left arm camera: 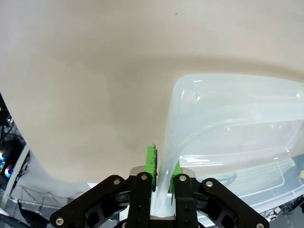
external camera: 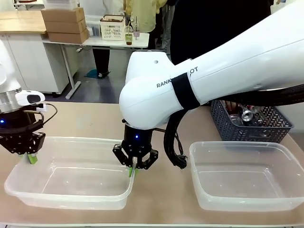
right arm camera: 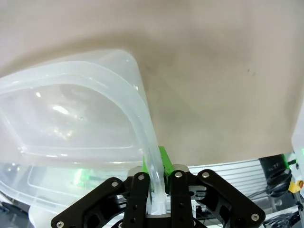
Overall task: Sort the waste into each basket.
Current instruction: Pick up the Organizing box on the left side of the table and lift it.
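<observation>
At the table's [external camera: 85, 118] left end, the left gripper [external camera: 31, 158] comes down on the short left rim of the left tub [external camera: 71, 139]. In the left wrist view the left gripper [left arm camera: 163, 166] has its green pads [left arm camera: 151, 161] on either side of that rim, by a rounded corner of the left tub [left arm camera: 213, 104], pinching the thin clear wall between them. The table [left arm camera: 95, 71] is bare outside this rim, and the table's edge runs close by the gripper.

The left tub lies lengthwise along the table's near edge, with its front rim just inside that edge. Behind its far rim is a broad bare strip of table.

The right arm reaches across the middle, so the right gripper [external camera: 131, 171] is at the same tub's short right rim. In the right wrist view the right gripper [right arm camera: 154, 166] has its jaws closed on the rim of the left tub [right arm camera: 95, 59], with open table [right arm camera: 213, 71] beyond.

A bare gap of table separates the two tubs, and the right arm's black cable hangs over it.

The right tub [external camera: 237, 144] sits near the table's near right corner, with neither gripper touching it. Just behind it, toward the far right edge, stands a dark lattice basket [external camera: 266, 128] holding the waste [external camera: 244, 115]. This is a jumble of silver and clear pieces, too tangled to tell apart.
</observation>
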`<state>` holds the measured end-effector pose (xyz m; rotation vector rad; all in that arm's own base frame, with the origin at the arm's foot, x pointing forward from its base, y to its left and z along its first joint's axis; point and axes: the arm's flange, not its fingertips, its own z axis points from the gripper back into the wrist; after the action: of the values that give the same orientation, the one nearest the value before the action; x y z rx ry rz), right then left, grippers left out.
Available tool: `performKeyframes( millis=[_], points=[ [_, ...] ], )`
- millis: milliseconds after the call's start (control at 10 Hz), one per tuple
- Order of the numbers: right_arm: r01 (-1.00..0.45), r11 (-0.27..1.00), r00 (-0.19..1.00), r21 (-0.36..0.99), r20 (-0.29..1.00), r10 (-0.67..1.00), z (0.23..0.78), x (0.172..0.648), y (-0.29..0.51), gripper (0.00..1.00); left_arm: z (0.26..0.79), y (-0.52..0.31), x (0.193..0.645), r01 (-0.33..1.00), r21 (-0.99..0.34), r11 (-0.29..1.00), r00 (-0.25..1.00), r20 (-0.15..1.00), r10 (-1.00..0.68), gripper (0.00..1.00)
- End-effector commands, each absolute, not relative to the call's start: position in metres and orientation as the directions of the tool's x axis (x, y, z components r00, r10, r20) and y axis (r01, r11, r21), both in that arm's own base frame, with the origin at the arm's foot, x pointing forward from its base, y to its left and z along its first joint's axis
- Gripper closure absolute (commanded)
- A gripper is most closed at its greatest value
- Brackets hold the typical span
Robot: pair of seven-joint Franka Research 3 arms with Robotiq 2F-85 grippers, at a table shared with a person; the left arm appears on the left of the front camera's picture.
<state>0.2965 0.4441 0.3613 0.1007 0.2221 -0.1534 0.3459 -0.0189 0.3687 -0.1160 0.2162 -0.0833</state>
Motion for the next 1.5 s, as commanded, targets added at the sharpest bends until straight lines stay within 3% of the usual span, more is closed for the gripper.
performKeyframes(
  millis=[0, 200, 400, 800, 900, 1000, 1200, 1300, 1400],
  points=[
    [0.190, 0.981, 0.956, 0.048, -0.238, -0.174, 0.360, 0.298, 0.443, 1.00, 0.335, -0.021, 0.288, 0.036, -0.098, 0.995, 0.982, -0.181, -0.054, 1.00],
    [0.205, 0.978, 0.946, 0.038, -0.262, -0.188, 0.369, 0.298, 0.437, 1.00, 0.349, -0.027, 0.290, -0.010, -0.092, 0.996, 0.987, -0.161, -0.006, 1.00],
    [0.180, 0.984, 0.935, 0.000, -0.310, -0.171, 0.408, 0.296, 0.428, 1.00, 0.397, -0.045, 0.302, -0.089, -0.103, 0.991, 0.992, -0.103, 0.078, 1.00],
    [0.072, 0.994, 0.870, -0.085, -0.481, -0.105, 0.483, 0.287, 0.403, 1.00, 0.506, -0.110, 0.350, -0.049, -0.064, 0.997, 0.997, -0.068, 0.045, 1.00],
    [0.044, 0.997, 0.867, -0.067, -0.493, -0.071, 0.485, 0.281, 0.388, 1.00, 0.517, -0.119, 0.358, -0.083, -0.095, 0.992, 0.995, -0.060, 0.077, 1.00],
    [0.125, 0.990, 0.911, -0.061, -0.388, -0.139, 0.475, 0.289, 0.410, 1.00, 0.486, -0.093, 0.319, -0.003, -0.063, 0.998, 0.996, -0.087, -0.002, 1.00],
    [0.125, 0.990, 0.911, -0.061, -0.388, -0.139, 0.475, 0.289, 0.410, 1.00, 0.486, -0.093, 0.319, -0.003, -0.063, 0.998, 0.996, -0.087, -0.002, 1.00],
    [0.125, 0.990, 0.911, -0.061, -0.388, -0.139, 0.475, 0.289, 0.410, 1.00, 0.499, -0.106, 0.328, 0.010, -0.062, 0.998, 0.994, -0.111, -0.017, 0.94],
    [0.108, 0.992, 0.908, -0.058, -0.401, -0.122, 0.483, 0.296, 0.402, 0.95, 0.499, -0.120, 0.331, -0.118, -0.117, 0.986, 0.988, -0.113, 0.105, 0.94]
  ],
)
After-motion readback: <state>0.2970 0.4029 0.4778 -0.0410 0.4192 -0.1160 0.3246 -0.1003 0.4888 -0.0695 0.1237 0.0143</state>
